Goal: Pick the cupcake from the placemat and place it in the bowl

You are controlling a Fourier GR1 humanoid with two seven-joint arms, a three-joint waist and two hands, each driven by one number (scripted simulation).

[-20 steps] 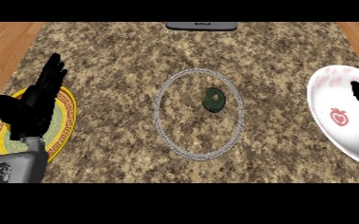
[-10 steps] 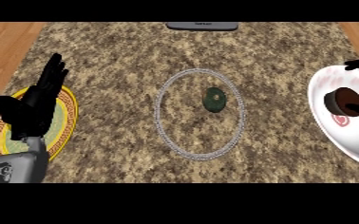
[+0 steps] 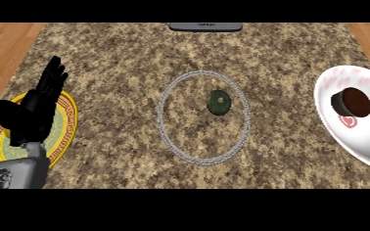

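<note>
A dark brown cupcake point(image 3: 352, 101) lies inside the white bowl point(image 3: 332, 122) with red marks, at the right edge of the head view. In the middle of the counter a round placemat with a grey beaded rim point(image 3: 168, 122) holds a small dark green round object point(image 3: 219, 103). My left hand point(image 3: 37, 108) shows at the far left, open with straight fingers pointing away from me, over a yellow and green plate point(image 3: 63, 127). It is far from both the placemat and the bowl. My right hand is out of view.
The speckled stone counter point(image 3: 115, 49) has wooden strips at its far left and far right corners. A dark flat object point(image 3: 206, 26) sits at the counter's far edge, in the middle.
One second ago the bowl held nothing; half a second ago the brown cupcake showed in it, and it still lies there. My left hand's fingertips have stayed in about the same place.
</note>
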